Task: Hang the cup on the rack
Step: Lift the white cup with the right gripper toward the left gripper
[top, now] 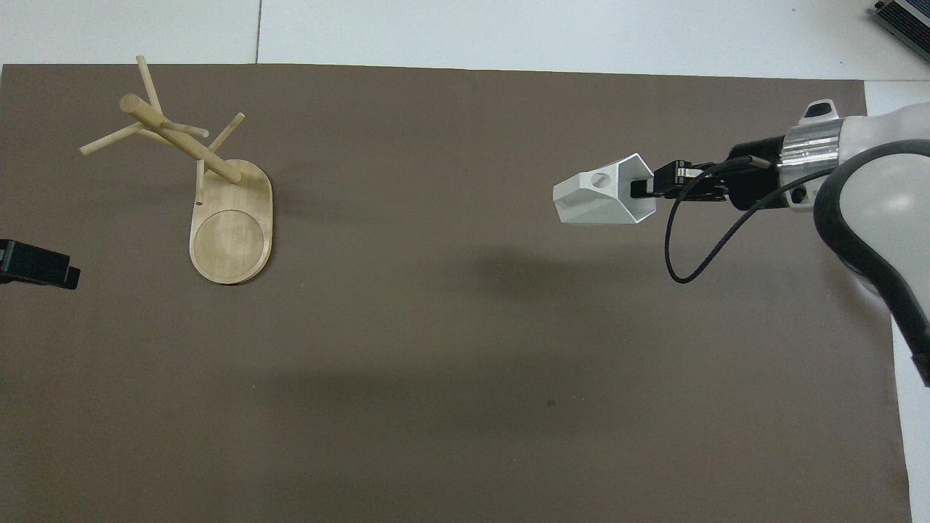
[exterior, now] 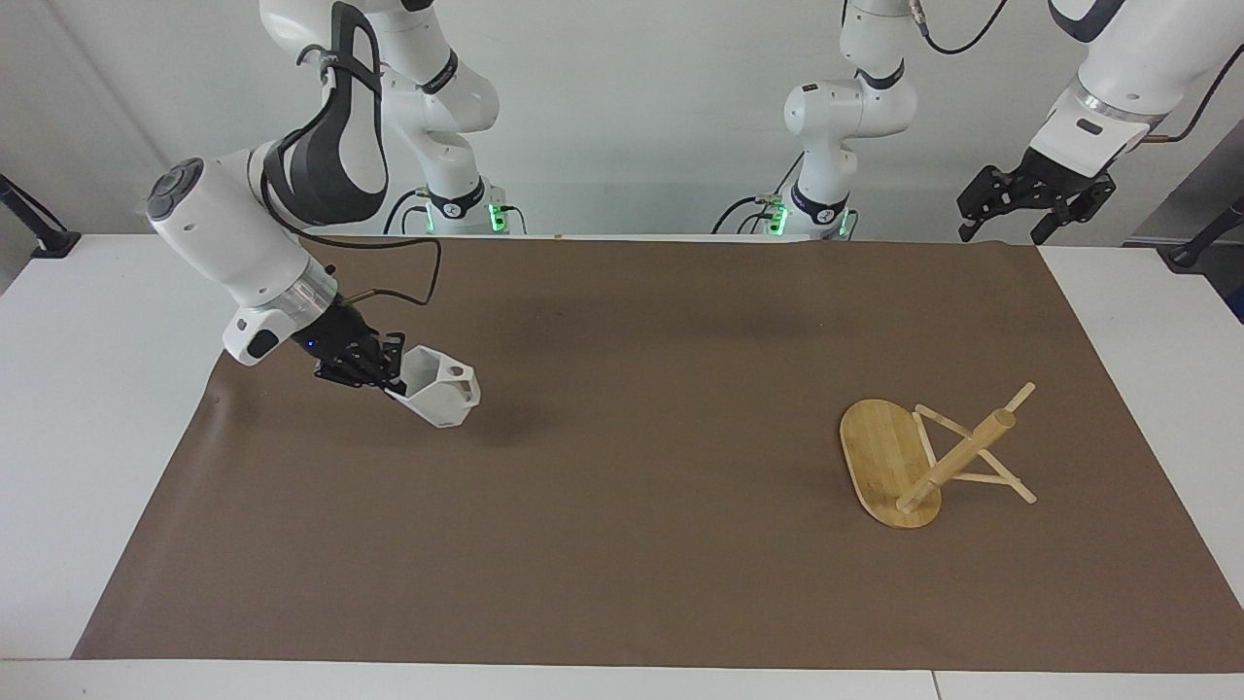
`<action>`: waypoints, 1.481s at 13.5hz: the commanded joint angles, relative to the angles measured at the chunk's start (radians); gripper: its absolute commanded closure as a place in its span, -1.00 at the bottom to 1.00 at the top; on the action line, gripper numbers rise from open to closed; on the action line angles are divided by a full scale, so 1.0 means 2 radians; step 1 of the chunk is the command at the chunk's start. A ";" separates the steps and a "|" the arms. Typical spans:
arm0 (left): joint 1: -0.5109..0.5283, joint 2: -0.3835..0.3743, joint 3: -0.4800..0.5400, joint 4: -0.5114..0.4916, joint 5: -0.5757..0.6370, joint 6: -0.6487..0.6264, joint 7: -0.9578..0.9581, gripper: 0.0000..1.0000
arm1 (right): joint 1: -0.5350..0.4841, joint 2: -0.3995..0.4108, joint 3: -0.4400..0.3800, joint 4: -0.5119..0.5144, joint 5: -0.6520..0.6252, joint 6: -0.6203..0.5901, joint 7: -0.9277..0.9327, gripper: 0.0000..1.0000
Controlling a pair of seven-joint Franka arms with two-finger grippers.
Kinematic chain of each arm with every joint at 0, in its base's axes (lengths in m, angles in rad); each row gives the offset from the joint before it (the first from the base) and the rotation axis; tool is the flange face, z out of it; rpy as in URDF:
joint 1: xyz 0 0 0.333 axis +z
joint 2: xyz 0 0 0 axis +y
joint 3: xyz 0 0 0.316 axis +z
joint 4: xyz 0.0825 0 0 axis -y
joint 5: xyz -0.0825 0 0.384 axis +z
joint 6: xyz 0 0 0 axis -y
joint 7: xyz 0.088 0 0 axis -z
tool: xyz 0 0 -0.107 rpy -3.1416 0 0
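My right gripper [exterior: 389, 374] is shut on the rim of the white faceted cup [exterior: 439, 387], which hangs tilted in the air over the brown mat toward the right arm's end of the table. From above, the cup [top: 603, 197] points its base away from the right gripper [top: 647, 190]. The bamboo rack [exterior: 933, 457] stands on its oval base toward the left arm's end, with thin pegs sticking out from its post [top: 182, 142]. My left gripper [exterior: 1008, 231] waits open, raised over the table's edge at that end; only its tip [top: 36, 265] shows from above.
A brown mat [exterior: 622, 544] covers most of the white table [exterior: 87, 389]. A dark object [top: 901, 14] lies at the table's corner, farthest from the robots at the right arm's end.
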 commanded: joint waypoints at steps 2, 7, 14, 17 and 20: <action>-0.016 -0.031 0.001 -0.056 -0.039 0.051 0.069 -1.00 | 0.003 -0.009 0.042 0.009 0.057 0.017 0.031 1.00; -0.056 -0.034 0.001 -0.072 -0.073 0.081 0.154 -1.00 | 0.017 -0.003 0.105 0.048 0.062 0.087 0.131 1.00; -0.059 -0.055 0.001 -0.134 -0.112 0.127 0.357 -1.00 | 0.116 0.000 0.108 0.047 0.138 0.188 0.156 1.00; -0.052 -0.055 0.003 -0.135 -0.126 0.132 0.478 -1.00 | 0.141 0.015 0.108 0.047 0.131 0.185 0.152 1.00; -0.050 -0.055 0.007 -0.142 -0.153 0.145 0.535 -1.00 | 0.154 0.026 0.107 0.043 0.112 0.147 0.126 1.00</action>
